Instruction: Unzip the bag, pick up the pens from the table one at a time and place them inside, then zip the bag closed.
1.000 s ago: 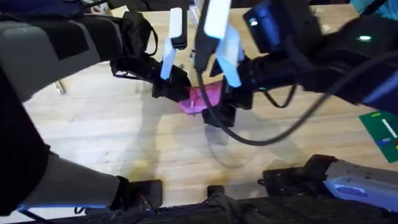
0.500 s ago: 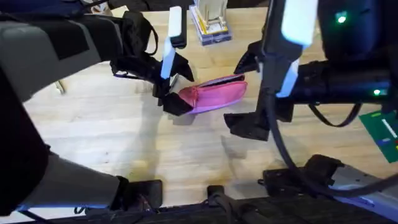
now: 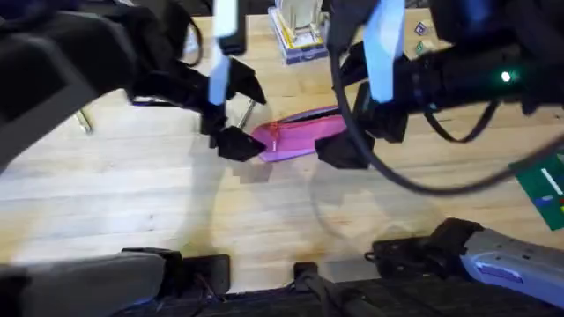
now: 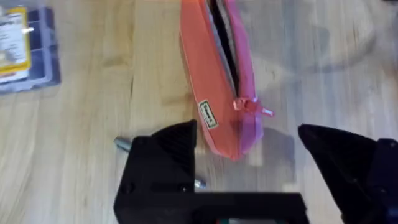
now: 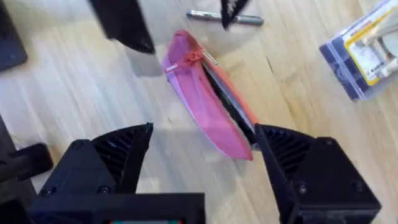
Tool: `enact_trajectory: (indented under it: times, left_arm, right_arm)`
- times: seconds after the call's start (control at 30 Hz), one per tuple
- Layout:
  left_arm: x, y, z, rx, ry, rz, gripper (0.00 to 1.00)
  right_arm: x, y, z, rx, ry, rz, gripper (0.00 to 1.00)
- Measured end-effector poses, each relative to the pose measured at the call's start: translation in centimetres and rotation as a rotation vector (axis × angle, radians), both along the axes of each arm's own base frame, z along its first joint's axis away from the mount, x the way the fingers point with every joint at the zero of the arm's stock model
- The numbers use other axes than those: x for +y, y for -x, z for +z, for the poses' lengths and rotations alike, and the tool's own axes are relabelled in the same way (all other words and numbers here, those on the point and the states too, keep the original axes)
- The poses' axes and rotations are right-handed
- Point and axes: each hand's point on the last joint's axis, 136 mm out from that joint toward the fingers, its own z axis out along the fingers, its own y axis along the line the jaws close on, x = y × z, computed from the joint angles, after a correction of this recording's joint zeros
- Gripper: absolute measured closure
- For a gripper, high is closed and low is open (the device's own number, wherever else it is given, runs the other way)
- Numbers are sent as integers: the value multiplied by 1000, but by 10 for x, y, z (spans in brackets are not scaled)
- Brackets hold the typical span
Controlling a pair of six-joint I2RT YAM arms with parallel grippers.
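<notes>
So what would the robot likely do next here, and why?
Probably the left gripper turns to the pen and picks it up: the bag lies unzipped, its pull at one end, both grippers open, and the pen lies on the table beside it.

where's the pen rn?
The pen lies on the table just beyond the bag's zipper-pull end. In the overhead view it sits by the left gripper, left of centre, partly hidden by that arm.

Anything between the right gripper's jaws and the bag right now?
No. In the right wrist view, the bag's near end shows right beside one jaw of the open right gripper.
</notes>
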Motion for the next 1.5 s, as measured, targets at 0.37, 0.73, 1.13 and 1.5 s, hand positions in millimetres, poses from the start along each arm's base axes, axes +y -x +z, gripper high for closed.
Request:
enact_trajectory:
  times: [0.37,0.73,1.13,1.5]
  left_arm:
    - [45,15,35,6,-1,160,8]
    - [48,14,35,6,-5,170,8]
    - [50,14,34,3,-18,172,7]
    - [51,13,33,0,-26,174,7]
  right_arm:
    - [-2,-29,8,25,57,51,5]
    - [-14,-40,5,-140,231,233,26]
    - [-11,-47,-7,-214,334,425,970]
    - [-4,-59,-56,-69,374,463,970]
